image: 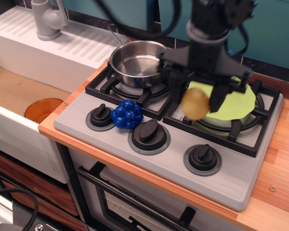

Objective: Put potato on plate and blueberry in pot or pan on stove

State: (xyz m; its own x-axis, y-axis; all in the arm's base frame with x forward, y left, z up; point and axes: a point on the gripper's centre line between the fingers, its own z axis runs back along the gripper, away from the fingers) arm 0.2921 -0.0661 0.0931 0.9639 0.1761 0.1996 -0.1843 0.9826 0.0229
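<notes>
My gripper [196,102] is shut on the yellow-tan potato [195,104] and holds it in the air above the right burner, at the near left edge of the lime-green plate [236,102]. That plate rests on the right rear grate of the grey stove [231,168], partly hidden by my arm. The dark blue blueberry [126,114] lies on the stove's front panel between the left and middle knobs. An empty steel pot [136,63] stands on the left rear burner.
An orange bowl [43,109] sits in the sink to the left. A grey faucet [48,18] stands at the back left. Three black knobs [149,131] line the stove front. A wooden counter [279,159] runs along the right.
</notes>
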